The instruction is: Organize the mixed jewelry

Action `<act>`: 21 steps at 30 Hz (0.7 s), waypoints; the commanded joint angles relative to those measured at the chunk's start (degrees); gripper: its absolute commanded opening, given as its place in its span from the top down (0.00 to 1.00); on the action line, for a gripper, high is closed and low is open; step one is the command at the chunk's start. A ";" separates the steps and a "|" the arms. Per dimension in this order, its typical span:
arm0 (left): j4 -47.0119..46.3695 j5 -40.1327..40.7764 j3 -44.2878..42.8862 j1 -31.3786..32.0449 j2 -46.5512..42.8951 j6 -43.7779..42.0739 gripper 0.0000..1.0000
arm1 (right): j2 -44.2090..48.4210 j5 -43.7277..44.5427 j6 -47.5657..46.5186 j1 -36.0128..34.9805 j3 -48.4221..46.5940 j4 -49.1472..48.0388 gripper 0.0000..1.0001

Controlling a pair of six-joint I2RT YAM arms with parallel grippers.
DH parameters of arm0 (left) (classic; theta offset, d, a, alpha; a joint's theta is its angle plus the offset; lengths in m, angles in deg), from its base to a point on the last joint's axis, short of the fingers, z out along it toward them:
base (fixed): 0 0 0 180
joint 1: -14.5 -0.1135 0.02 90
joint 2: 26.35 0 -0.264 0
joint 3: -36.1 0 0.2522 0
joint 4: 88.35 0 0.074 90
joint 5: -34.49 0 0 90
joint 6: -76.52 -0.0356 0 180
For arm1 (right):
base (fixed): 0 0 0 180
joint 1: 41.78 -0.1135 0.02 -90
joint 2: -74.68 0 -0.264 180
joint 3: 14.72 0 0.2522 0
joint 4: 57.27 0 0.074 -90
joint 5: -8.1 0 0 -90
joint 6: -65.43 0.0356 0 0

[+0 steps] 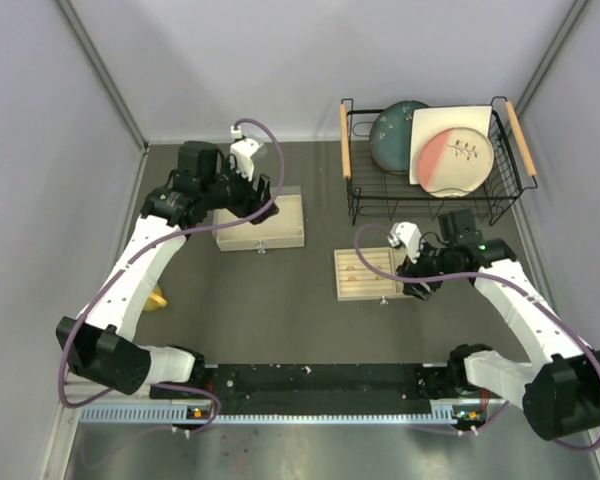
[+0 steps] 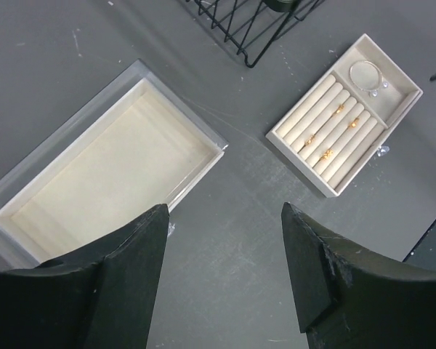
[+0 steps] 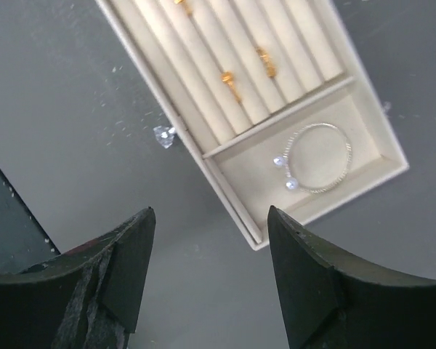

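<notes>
The beige slotted tray (image 1: pixel 352 290) lies mid-table. Several small gold rings (image 2: pixel 327 153) sit in its roll slots, and some also show in the right wrist view (image 3: pixel 227 78). A thin silver hoop (image 3: pixel 318 157) with two clear beads lies in the tray's end compartment. A small clear knob sits on the front side of the tray. My right gripper (image 3: pixel 211 218) is open and empty, hovering just off the tray's corner (image 1: pixel 421 275). My left gripper (image 2: pixel 225 211) is open and empty above the table by an open cream-lined box (image 2: pixel 105 167).
The cream-lined box (image 1: pixel 280 232) sits at the back left, with a tiny clear piece (image 1: pixel 261 249) at its front edge. A black wire rack (image 1: pixel 360 205) holding plates stands at the back right. A yellow object (image 1: pixel 157 297) lies partly under my left arm.
</notes>
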 commanded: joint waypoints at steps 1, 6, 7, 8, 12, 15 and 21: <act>-0.10 -4.72 -1.19 -3.30 0.08 2.48 0.31 | -3.55 4.96 -3.61 -6.53 0.66 -0.24 0.37; 0.07 -4.63 -2.16 -6.90 0.78 3.62 0.30 | -9.34 8.29 -5.19 -9.71 1.45 -3.04 0.44; 0.16 -4.89 -2.34 -7.52 0.96 3.71 0.30 | -9.88 8.74 -5.54 -10.24 1.80 -3.75 0.45; 0.25 -5.07 -2.86 -8.05 1.14 3.80 0.30 | -10.41 9.09 -5.81 -10.33 2.07 -4.45 0.45; 0.77 -5.42 -3.66 -10.77 2.28 3.53 0.30 | -13.22 10.14 -6.86 -10.86 3.12 -6.83 0.46; 0.95 -5.51 -3.83 -11.92 2.89 3.10 0.30 | -14.19 10.59 -7.04 -11.21 4.09 -9.02 0.47; 0.78 -5.68 -4.01 -13.50 3.95 2.74 0.30 | -14.89 12.25 -6.86 -12.17 5.32 -12.63 0.48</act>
